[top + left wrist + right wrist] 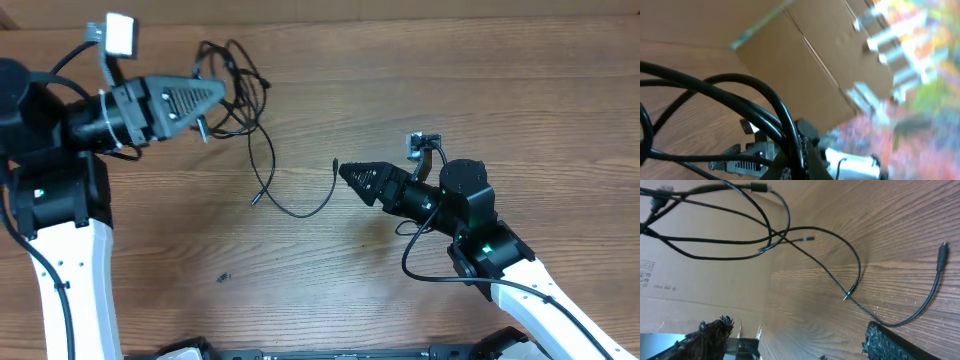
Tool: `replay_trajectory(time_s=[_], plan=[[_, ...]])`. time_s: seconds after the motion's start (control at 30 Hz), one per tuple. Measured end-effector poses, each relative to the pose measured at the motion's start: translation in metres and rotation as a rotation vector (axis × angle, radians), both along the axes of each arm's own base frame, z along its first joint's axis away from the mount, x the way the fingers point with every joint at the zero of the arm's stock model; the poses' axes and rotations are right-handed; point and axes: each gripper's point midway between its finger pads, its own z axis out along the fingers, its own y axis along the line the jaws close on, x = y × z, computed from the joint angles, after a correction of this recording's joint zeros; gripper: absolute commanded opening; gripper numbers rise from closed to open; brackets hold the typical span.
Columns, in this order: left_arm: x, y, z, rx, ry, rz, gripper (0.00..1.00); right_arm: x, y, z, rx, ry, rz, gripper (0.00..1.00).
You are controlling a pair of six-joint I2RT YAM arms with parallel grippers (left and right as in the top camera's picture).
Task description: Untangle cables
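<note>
Several thin black cables form a tangle (235,85) at the upper left of the wooden table. My left gripper (207,102) is shut on the tangle's left side, and thick loops of cable (740,100) run into its jaws (792,162). One strand (290,210) trails down from the tangle, with a plug (255,200) on the table, and curves up to a free plug end (334,165). My right gripper (346,173) sits just right of that end, open. Its fingers (895,342) stand wide apart over the wood, the strand (860,275) passing just beyond the right one, nothing between them.
A cardboard box (815,60) stands beyond the table's far edge and also shows as a cardboard wall (700,285) in the right wrist view. A small dark speck (224,277) lies on the table (450,80) near the front left.
</note>
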Motion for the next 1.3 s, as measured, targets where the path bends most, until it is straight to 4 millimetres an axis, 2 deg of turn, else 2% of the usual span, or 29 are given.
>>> replay_trajectory(time_s=[0.2,0.3,0.5,0.63,0.67,0.7,0.73,0.77,0.8,0.9,1.03,1.3], plan=[[-0.016,-0.03,-0.013,0.026,-0.087,-0.117,0.04,-0.001,0.002,0.004,0.016,-0.008,0.012,0.86],[-0.018,-0.036,-0.029,0.033,-0.036,-0.111,0.04,0.0,0.003,0.008,0.024,-0.023,0.015,0.86],[-0.006,-0.027,-0.093,0.196,0.198,0.093,0.04,0.002,0.0,0.01,0.03,-0.03,0.01,0.86],[-0.003,-0.014,-0.125,0.347,0.231,0.183,0.04,0.008,-0.008,0.011,0.034,-0.028,-0.014,0.86],[-0.002,-0.01,-0.132,0.387,0.246,0.206,0.07,0.009,-0.01,0.011,0.034,-0.026,-0.02,0.86],[-0.003,-0.004,-0.143,0.438,0.272,0.234,0.15,0.01,-0.011,0.011,0.037,-0.027,-0.023,0.86],[-0.004,0.003,-0.155,0.501,0.3,0.263,0.59,0.011,-0.013,0.011,0.037,-0.024,-0.025,0.86],[-0.007,0.011,-0.168,0.574,0.339,0.296,0.84,0.011,-0.013,0.011,0.038,-0.023,-0.025,0.86],[-0.01,0.019,-0.179,0.637,0.376,0.326,1.0,0.011,-0.014,0.011,0.039,-0.021,-0.025,0.86],[-0.02,0.045,-0.207,0.832,0.467,0.4,1.0,0.01,-0.014,0.008,0.034,-0.005,-0.022,0.87],[-0.027,0.069,-0.228,0.976,0.546,0.446,1.0,0.009,-0.013,0.007,0.033,-0.001,-0.016,0.87],[-0.022,0.083,-0.238,1.051,0.567,0.483,1.0,0.004,-0.015,-0.007,0.002,0.056,-0.013,0.87]])
